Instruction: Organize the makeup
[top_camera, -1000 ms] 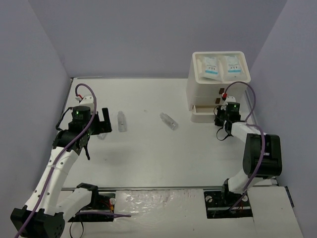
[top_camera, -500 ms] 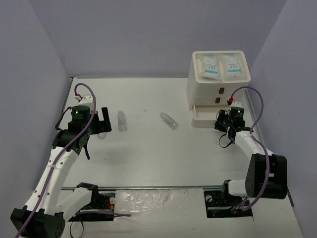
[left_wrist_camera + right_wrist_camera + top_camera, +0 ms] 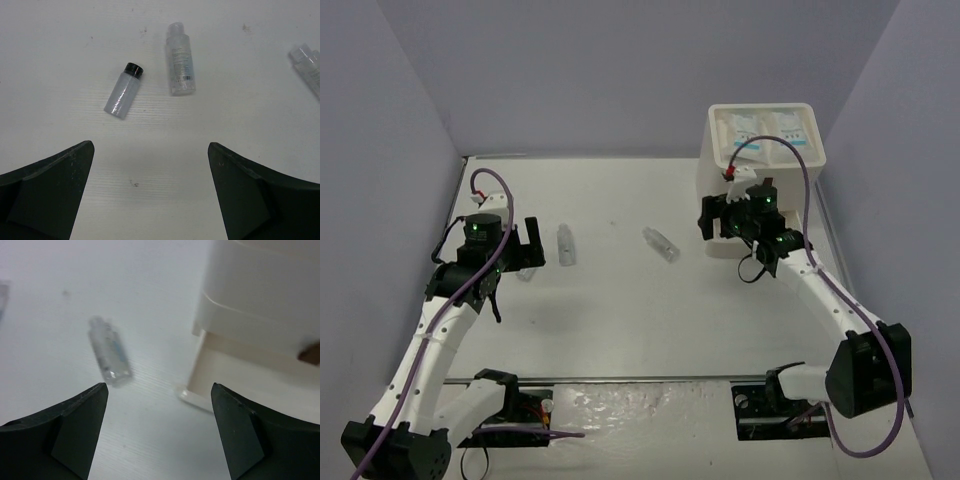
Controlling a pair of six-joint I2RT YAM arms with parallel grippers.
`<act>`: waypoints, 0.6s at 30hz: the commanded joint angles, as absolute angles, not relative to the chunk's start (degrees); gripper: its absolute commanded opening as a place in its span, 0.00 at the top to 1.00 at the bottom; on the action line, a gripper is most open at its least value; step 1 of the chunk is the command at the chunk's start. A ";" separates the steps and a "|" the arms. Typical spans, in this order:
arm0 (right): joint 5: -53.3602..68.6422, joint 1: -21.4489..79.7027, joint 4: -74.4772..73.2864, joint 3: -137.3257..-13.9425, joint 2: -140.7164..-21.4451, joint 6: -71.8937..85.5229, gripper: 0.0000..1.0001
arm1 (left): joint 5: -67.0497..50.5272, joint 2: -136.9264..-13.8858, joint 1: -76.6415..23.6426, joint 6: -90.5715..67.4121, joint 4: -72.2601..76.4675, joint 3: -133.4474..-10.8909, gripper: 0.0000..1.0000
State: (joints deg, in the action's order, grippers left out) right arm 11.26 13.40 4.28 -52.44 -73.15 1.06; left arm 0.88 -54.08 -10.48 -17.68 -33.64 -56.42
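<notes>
Left claw [image 3: 150, 146]: hanging well above the table [image 3: 620, 320] on the left side, jaws spread as wide as they go, pinching nothing. It is looking down on two vials, probably lining up for a pick.

- Capped vial [image 3: 123, 91]: lying flat just ahead of the left claw, black cap pointing away. Body clear, reflecting a little light. It is the nearest of the vials and so the likely first pick.
- Labelled vial [image 3: 181, 65]: lying flat just beside the capped one, not touching it. Clear, with a printed label along its side and a clear neck pointing away.

Third vial [image 3: 109, 351]: lying alone mid-table, well apart from the other two, between the arms. Clear with a faint blue tint, blurred in the right wrist view. It is sitting ahead and left of the right claw, so it is probably that arm's job.

Right claw [image 3: 159, 387]: hovering just in front of the box's lower corner, jaws spread, nothing between them. It is facing the table with the box [image 3: 260, 310] on its right.

Drawer [image 3: 220, 375]: the bottom one is standing well out from the box front. My guess is that it is being kept open to take the vials.

Sachets [image 3: 788, 125]: two white packs with blue print lying flat side by side on the box top at the far right, partly crossed by the arm's cable. They look already stowed.

No brushes or stick are showing in any view.
</notes>
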 commanded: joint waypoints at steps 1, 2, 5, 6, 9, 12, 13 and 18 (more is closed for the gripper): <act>13.50 21.39 4.77 -60.51 -79.66 -4.94 0.14 | 1.31 -53.44 -10.02 -18.28 -31.15 -57.34 0.03; 13.48 22.64 4.56 -61.91 -81.74 -5.35 0.13 | 1.28 -53.49 -10.00 -18.28 -31.17 -57.32 0.03; 13.25 26.39 4.11 -65.89 -88.78 -6.46 0.10 | 1.57 -53.73 -9.96 -18.28 -31.40 -57.39 0.03; 13.20 27.33 4.06 -66.74 -91.28 -6.55 0.10 | 1.70 -53.77 -10.00 -18.28 -31.44 -57.39 0.03; 12.94 29.05 4.21 -70.19 -98.02 -7.01 0.09 | 1.85 -53.71 -9.93 -18.28 -31.38 -57.32 0.03; 13.53 29.58 4.17 -72.41 -102.38 -7.73 0.09 | 1.76 -53.70 -9.93 -18.19 -31.46 -57.39 0.03; 13.64 29.62 4.13 -73.08 -103.76 -7.99 0.09 | 1.81 -53.70 -9.88 -18.24 -31.46 -57.39 0.03; 12.65 29.62 4.22 -75.67 -110.22 -8.53 0.14 | 1.50 -53.97 -9.84 -18.28 -31.29 -57.30 0.03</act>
State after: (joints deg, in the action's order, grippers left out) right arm 13.36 30.00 1.96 -70.78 -109.06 -7.18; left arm 1.30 -54.11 -10.41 -17.67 -33.67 -56.42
